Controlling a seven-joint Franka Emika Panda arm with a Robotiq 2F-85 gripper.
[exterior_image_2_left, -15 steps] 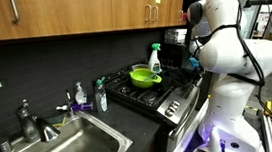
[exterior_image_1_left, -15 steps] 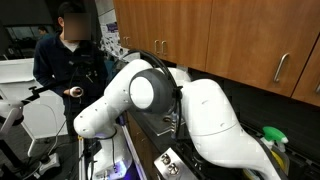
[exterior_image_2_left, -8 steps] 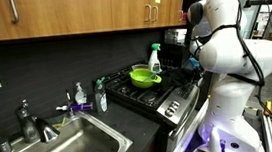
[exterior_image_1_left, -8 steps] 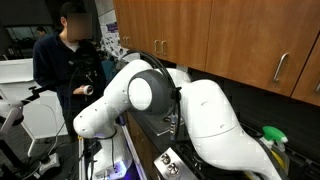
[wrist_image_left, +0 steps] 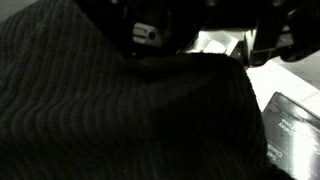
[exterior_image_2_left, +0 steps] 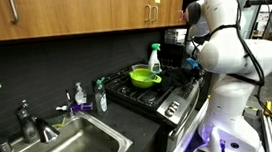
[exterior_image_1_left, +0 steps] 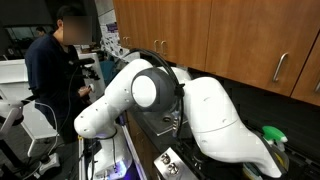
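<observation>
We log the dark ribbed cloth (wrist_image_left: 120,110) draped close under the wrist camera, hiding all but the view's right edge; we judge it soft, light and limp, best pinched at a fold, and we cannot tell whether the hidden fingers are apart or clamped.

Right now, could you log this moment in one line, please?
arm at stove | dark ribbed cloth fills wrist view | fingers unclear

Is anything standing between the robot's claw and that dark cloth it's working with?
Nothing visible does. In the wrist view the dark ribbed cloth fills nearly the whole frame, close up to the camera. In the first exterior view the robot arm hides that spot.
</observation>
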